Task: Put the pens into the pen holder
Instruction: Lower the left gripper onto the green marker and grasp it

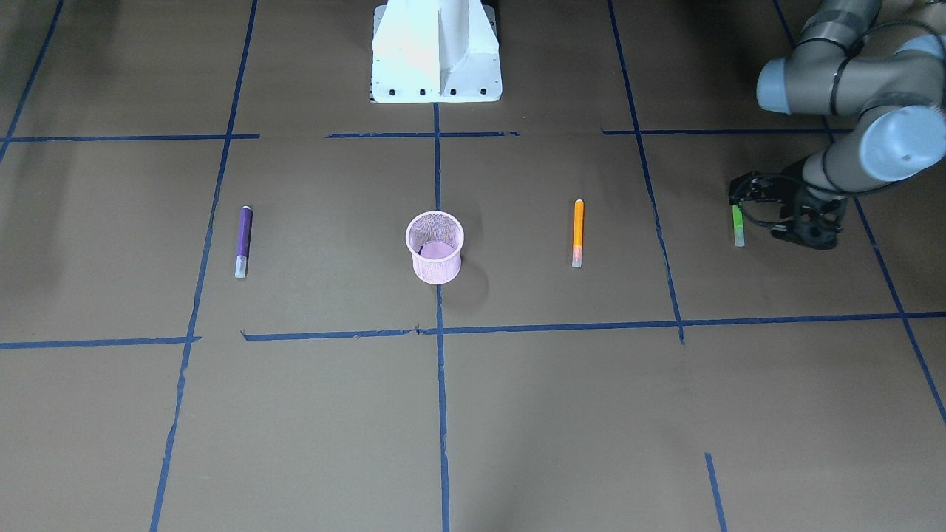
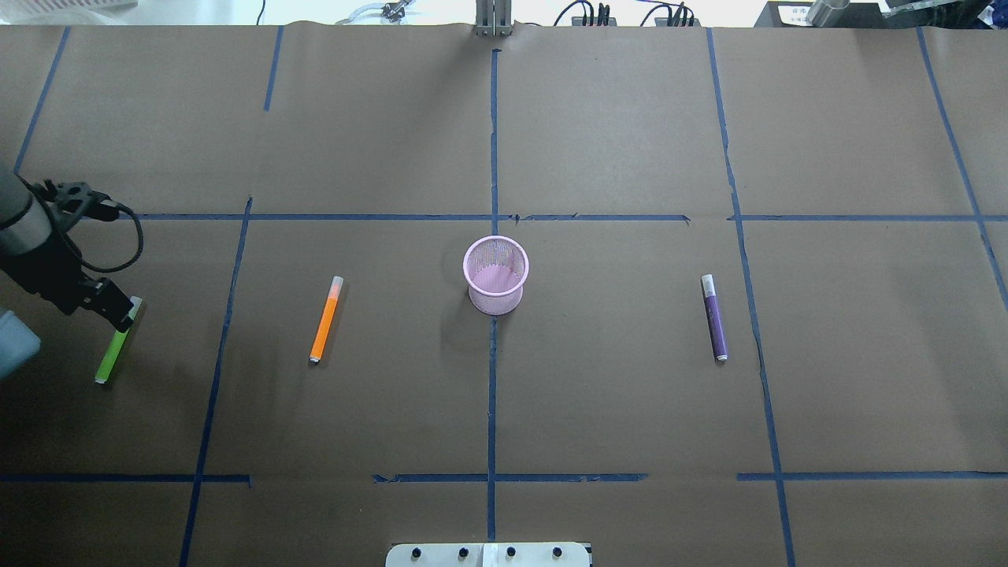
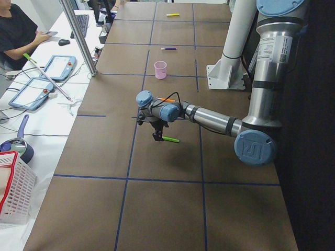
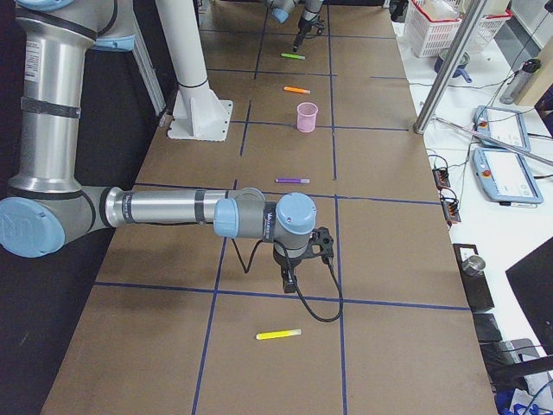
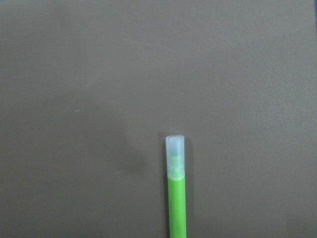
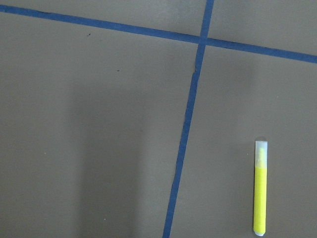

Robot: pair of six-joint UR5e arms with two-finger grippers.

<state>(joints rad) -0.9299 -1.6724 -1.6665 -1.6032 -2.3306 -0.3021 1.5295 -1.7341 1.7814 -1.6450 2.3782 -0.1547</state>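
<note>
The pink mesh pen holder (image 2: 494,276) stands upright at the table's middle (image 1: 434,255). The orange pen (image 2: 325,323) lies to its left in the overhead view and the purple pen (image 2: 714,319) to its right, both flat on the table. The green pen (image 2: 110,358) lies flat at the far left. My left gripper (image 2: 118,313) hovers just over its pale cap end and looks open, holding nothing. The left wrist view shows the green pen (image 5: 176,198) with no fingers in frame. My right gripper (image 4: 288,281) shows only in the exterior right view, and it is open, holding nothing.
A yellow pen (image 4: 278,334) lies on the table near my right gripper, beyond the purple pen (image 4: 292,181); it also shows in the right wrist view (image 6: 260,188). Blue tape lines (image 2: 492,378) grid the brown table. The white robot base (image 1: 436,52) stands behind the holder.
</note>
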